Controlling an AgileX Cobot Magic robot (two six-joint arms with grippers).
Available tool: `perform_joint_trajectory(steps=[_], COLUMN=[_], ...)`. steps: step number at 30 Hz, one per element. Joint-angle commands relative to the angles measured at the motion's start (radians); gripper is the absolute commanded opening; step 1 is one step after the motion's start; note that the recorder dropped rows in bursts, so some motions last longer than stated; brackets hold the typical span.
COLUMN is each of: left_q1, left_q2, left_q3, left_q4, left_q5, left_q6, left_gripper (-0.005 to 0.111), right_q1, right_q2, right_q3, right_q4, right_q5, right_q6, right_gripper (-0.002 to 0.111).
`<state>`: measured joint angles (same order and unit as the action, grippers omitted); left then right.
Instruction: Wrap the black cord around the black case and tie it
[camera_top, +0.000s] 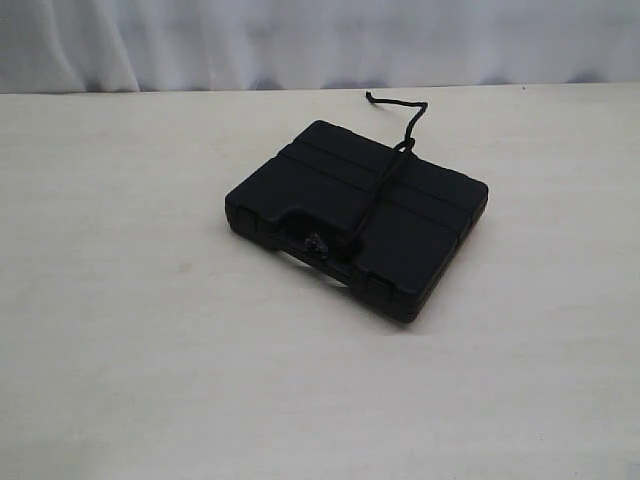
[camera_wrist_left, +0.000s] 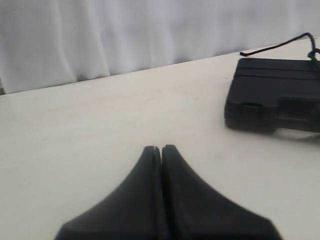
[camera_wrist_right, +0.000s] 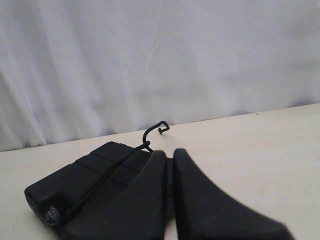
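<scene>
The black case (camera_top: 310, 185) lies flat mid-table, ribbed lid up. The black cord (camera_top: 380, 190) runs across the lid, with a knot at the handle cut-out, and its loose end curls onto the table behind the case. Neither gripper appears in the exterior view. In the left wrist view my left gripper (camera_wrist_left: 161, 147) is shut on nothing over bare table, well apart from the case (camera_wrist_left: 270, 100) and the cord (camera_wrist_left: 280, 46). My right gripper (camera_wrist_right: 170, 151) is shut but for a hairline gap, holding nothing, high above the table and well away from the case (camera_wrist_right: 85, 175).
The case rests on a pale wooden table (camera_top: 120, 300). A white curtain (camera_top: 300, 40) hangs along the table's far edge.
</scene>
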<state>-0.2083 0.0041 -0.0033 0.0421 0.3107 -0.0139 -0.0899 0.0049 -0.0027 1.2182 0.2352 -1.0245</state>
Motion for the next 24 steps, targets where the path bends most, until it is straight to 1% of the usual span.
perform_joint_trajectory(steps=[1,5,8,17,20,24], left_q1=[0.107,0.175,0.203,0.213,0.259,0.263], left_q2=[-0.004,-0.004,-0.004,-0.004,-0.004,-0.004], left_q3=[0.003,0.003,0.003,0.003,0.003,0.003], left_q4=[-0.028,0.008,0.049,0.05,0.05,0.048], left_q5=[0.004,0.009,0.013,0.013,0.013,0.011], left_q6=[0.021,0.021,0.014,0.014,0.006,0.006], left_gripper=[0.0,0.0,0.0,0.0,0.0,0.0], right_q1=[-0.003,-0.003,-0.003,-0.003,-0.003,-0.003], right_q2=[-0.005,-0.005,-0.005,-0.005,-0.005,-0.005], right_q3=[0.003,0.003,0.003,0.003,0.003,0.003], right_q4=[-0.007,-0.007,-0.007,-0.007,-0.007,-0.007], right_q5=[-0.001,-0.001,-0.001,-0.001,-0.001,-0.001], right_q6=[-0.007,-0.007,-0.007,-0.007,-0.007,-0.007], right_gripper=[0.004,0.004,0.004,0.004,0.004,0.004])
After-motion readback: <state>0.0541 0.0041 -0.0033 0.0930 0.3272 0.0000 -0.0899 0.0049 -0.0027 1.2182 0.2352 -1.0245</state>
